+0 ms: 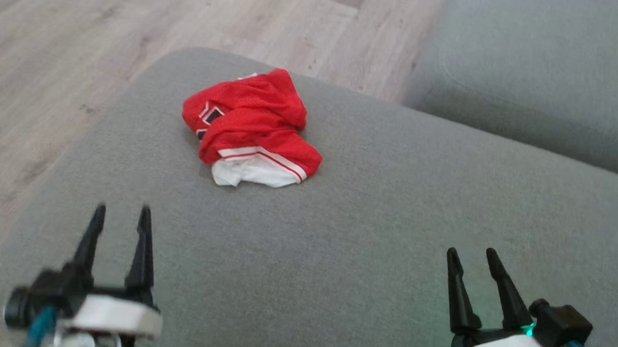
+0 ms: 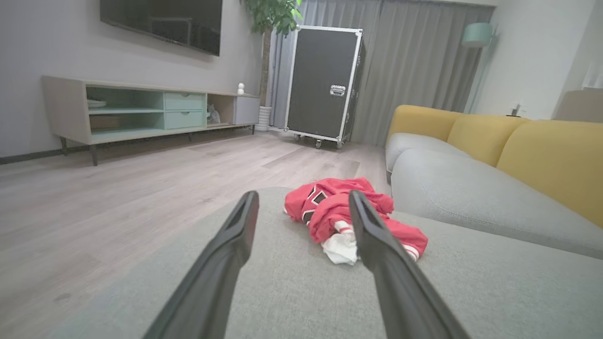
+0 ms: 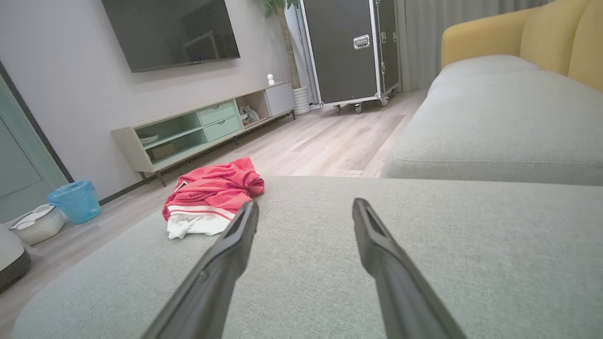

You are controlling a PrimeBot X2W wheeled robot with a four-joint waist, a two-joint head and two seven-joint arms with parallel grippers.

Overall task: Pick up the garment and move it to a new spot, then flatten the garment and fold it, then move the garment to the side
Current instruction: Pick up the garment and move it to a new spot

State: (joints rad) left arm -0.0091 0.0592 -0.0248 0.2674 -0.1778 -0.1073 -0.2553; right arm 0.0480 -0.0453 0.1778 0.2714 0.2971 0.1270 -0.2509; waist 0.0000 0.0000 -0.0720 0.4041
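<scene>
A crumpled red garment [image 1: 251,126] with white trim lies bunched on the grey sofa cushion [image 1: 394,220], toward its far left part. My left gripper [image 1: 120,218] hovers over the cushion's near left, open and empty, well short of the garment. My right gripper [image 1: 472,257] is open and empty at the near right. The left wrist view has the garment [image 2: 330,212] ahead, partly behind my fingers [image 2: 377,240], with the left gripper [image 2: 304,197] spread wide. In the right wrist view the garment [image 3: 212,195] lies off to the left of the open right gripper [image 3: 306,207].
Wooden floor [image 1: 47,33] runs along the cushion's left and far edges. A second grey seat [image 1: 547,71] with yellow backrests [image 2: 541,150] lies to the right. Across the room stand a low TV cabinet [image 2: 141,110], a black wheeled case [image 2: 325,80], a blue bin [image 3: 75,200] and a basket [image 3: 37,223].
</scene>
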